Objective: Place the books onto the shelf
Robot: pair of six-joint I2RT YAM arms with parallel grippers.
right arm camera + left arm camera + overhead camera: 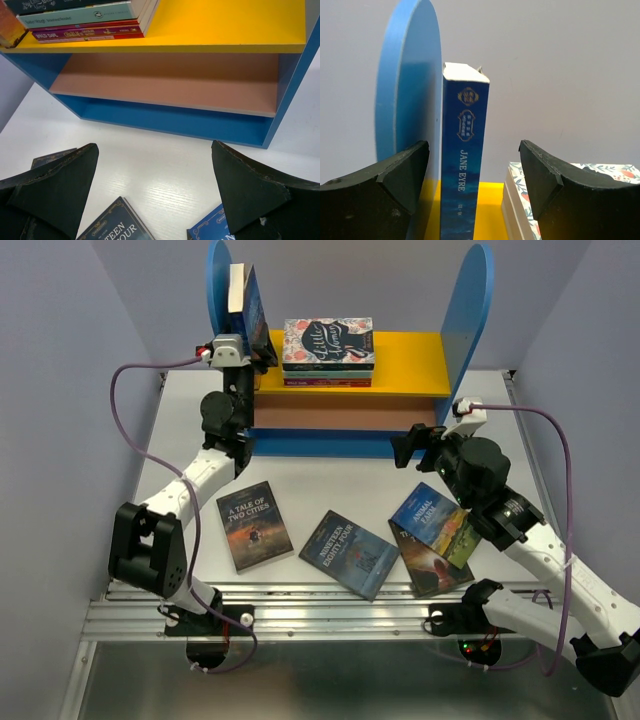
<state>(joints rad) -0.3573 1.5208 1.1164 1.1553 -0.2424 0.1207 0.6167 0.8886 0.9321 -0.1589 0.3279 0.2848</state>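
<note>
The shelf (440, 365) stands at the back of the table. A Jane Eyre book (247, 302) stands upright on its yellow board against the left blue panel (410, 110). My left gripper (262, 352) is open around that book's spine (464, 165), and neither finger touches it. Several more books lie flat on the table: A Tale of Two Cities (254, 525), Nineteen Eighty-Four (348, 553), Animal Farm (432, 512) and a brown-covered one (435, 565) partly under it. My right gripper (408, 445) hangs open and empty over the table (154, 146), in front of the shelf's blue base (165, 117).
A flat stack of books with a floral cover (328, 340) lies on the yellow board, just right of my left gripper (472, 145). The salmon middle board (165, 80) holds nothing. Grey walls close in on both sides of the table.
</note>
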